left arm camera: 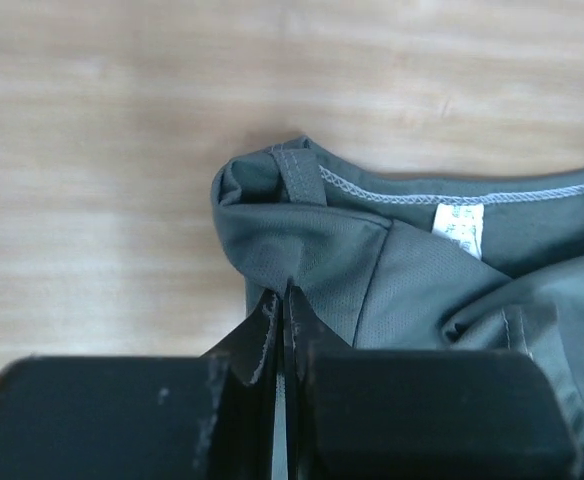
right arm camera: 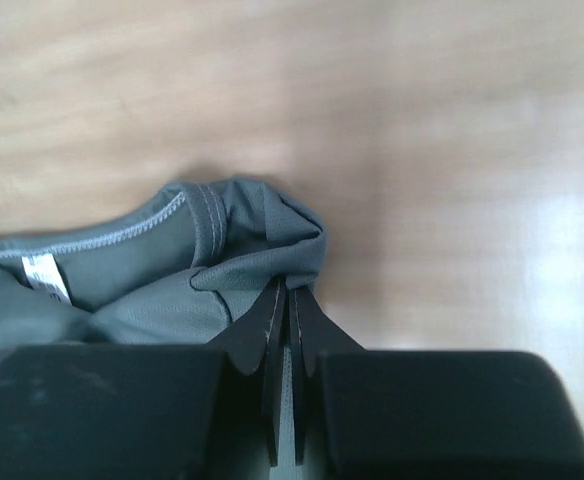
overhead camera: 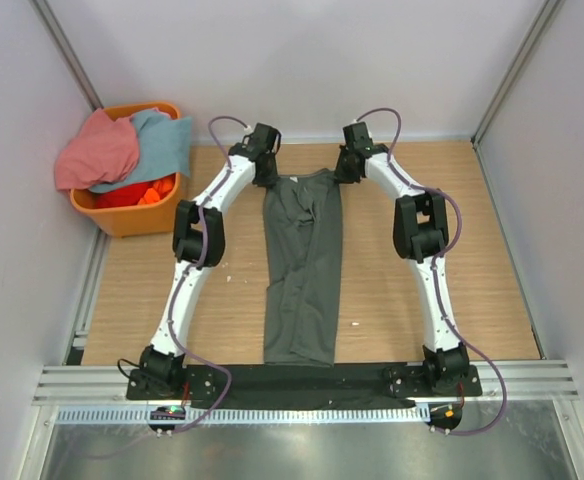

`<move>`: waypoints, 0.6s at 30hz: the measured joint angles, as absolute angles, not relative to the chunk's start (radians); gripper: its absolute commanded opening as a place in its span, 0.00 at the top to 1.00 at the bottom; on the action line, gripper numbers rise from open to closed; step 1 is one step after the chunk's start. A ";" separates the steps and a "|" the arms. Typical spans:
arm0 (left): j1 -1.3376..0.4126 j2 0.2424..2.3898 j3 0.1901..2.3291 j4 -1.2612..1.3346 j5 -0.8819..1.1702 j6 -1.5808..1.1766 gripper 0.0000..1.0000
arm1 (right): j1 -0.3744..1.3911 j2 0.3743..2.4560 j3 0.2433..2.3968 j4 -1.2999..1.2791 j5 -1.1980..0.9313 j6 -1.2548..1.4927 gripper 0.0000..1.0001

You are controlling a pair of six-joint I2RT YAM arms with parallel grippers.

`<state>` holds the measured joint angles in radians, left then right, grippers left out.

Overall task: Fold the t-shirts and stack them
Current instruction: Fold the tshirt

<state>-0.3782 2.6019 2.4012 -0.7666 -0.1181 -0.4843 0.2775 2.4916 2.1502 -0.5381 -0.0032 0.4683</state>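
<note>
A dark grey t-shirt (overhead camera: 302, 270) lies folded into a long narrow strip down the middle of the table, collar at the far end. My left gripper (overhead camera: 266, 172) is shut on its far left shoulder corner (left arm camera: 302, 240). My right gripper (overhead camera: 346, 166) is shut on the far right shoulder corner (right arm camera: 272, 245). The white neck label shows in the left wrist view (left arm camera: 459, 226) and in the right wrist view (right arm camera: 45, 275). A salmon-pink t-shirt (overhead camera: 97, 150) and a light blue t-shirt (overhead camera: 162, 140) are heaped on the orange basket.
The orange plastic basket (overhead camera: 132, 215) stands at the far left corner by the left wall. Grey walls enclose the wooden table (overhead camera: 452, 260) on three sides. A metal rail (overhead camera: 302, 385) with the arm bases runs along the near edge.
</note>
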 measured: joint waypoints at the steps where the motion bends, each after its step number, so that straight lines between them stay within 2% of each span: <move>1: -0.373 2.628 2.456 -0.778 -0.117 -0.480 1.00 | 0.274 2.527 2.211 -0.556 -0.004 0.465 0.92; 2: -0.368 2.642 2.487 -0.780 -0.115 -0.476 1.00 | 0.272 2.551 2.256 -0.559 -0.007 0.463 0.91; 3: -0.361 2.659 2.525 -0.781 -0.111 -0.470 1.00 | 0.268 2.581 2.304 -0.561 -0.010 0.459 0.83; 4: -0.354 2.669 2.550 -0.771 -0.102 -0.464 0.91 | 0.263 2.605 2.344 -0.561 -0.014 0.457 0.48; 5: -0.345 2.670 2.555 -0.767 -0.097 -0.463 0.85 | 0.259 2.620 2.373 -0.557 -0.017 0.455 0.27; 6: -0.335 2.669 2.559 -0.754 -0.091 -0.458 0.75 | 0.254 2.627 2.388 -0.553 -0.024 0.450 0.20; 7: -0.327 2.669 2.563 -0.745 -0.088 -0.457 0.53 | 0.250 2.630 2.400 -0.549 -0.031 0.444 0.15; 8: -0.318 2.669 2.563 -0.733 -0.086 -0.449 0.43 | 0.245 2.630 2.407 -0.544 -0.035 0.439 0.13; 12: -0.297 2.627 2.505 -0.709 -0.081 -0.443 0.25 | 0.237 2.589 2.364 -0.515 -0.023 0.416 0.10; 16: -0.307 2.433 2.264 -0.715 -0.118 -0.441 0.24 | 0.234 2.374 2.078 -0.476 0.027 0.412 0.10; 18: -0.326 2.291 2.115 -0.707 -0.143 -0.444 0.28 | 0.242 2.224 1.924 -0.455 0.051 0.414 0.11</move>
<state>-0.3256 2.2910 2.1151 -0.7074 -0.1429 -0.4442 0.2420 2.2242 1.9240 -0.4545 0.0509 0.4141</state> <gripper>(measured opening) 0.743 0.898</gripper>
